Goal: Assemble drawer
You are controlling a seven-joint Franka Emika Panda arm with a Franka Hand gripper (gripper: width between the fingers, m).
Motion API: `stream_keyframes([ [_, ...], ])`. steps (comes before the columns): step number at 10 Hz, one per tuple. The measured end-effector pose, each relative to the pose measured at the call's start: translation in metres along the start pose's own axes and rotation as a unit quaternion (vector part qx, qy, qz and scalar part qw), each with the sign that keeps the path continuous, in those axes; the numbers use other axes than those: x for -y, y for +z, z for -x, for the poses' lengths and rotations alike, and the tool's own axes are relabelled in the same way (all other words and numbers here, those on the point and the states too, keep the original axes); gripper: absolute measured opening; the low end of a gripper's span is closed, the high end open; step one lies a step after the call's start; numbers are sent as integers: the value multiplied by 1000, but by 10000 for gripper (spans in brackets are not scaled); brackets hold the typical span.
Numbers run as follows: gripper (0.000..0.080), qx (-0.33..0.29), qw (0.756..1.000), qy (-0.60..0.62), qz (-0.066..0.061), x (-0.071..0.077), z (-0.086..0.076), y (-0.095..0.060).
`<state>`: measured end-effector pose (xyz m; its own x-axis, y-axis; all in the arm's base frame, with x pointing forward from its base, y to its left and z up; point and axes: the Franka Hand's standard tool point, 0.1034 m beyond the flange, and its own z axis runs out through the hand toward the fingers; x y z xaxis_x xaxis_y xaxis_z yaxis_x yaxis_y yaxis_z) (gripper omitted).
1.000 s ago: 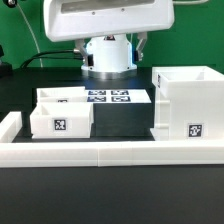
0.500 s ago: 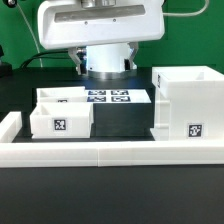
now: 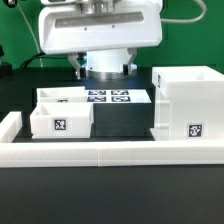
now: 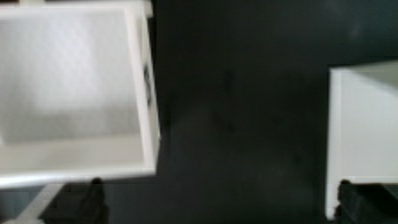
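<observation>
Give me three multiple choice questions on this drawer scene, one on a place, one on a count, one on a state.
1. In the exterior view, the housing stands on: A the left; B the right; C the middle.
2. Tags on its front face: A one; B three; C none.
3. The front tray is: A inside the housing; B lifted; C on the table, outside it.
Answers: 1 B, it is by the right edge; 2 A, a single tag shows; 3 C, it rests apart from the housing.

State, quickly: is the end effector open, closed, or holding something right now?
End effector: open, holding nothing.
</observation>
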<state>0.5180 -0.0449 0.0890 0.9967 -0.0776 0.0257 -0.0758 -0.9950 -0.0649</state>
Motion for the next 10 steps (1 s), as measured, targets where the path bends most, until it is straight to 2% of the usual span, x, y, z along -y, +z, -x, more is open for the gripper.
stream_keyframes([
  [3, 648, 0, 1000, -6, 10, -14, 9, 22],
  [10, 648, 12, 1000, -15, 20, -22, 20, 60],
])
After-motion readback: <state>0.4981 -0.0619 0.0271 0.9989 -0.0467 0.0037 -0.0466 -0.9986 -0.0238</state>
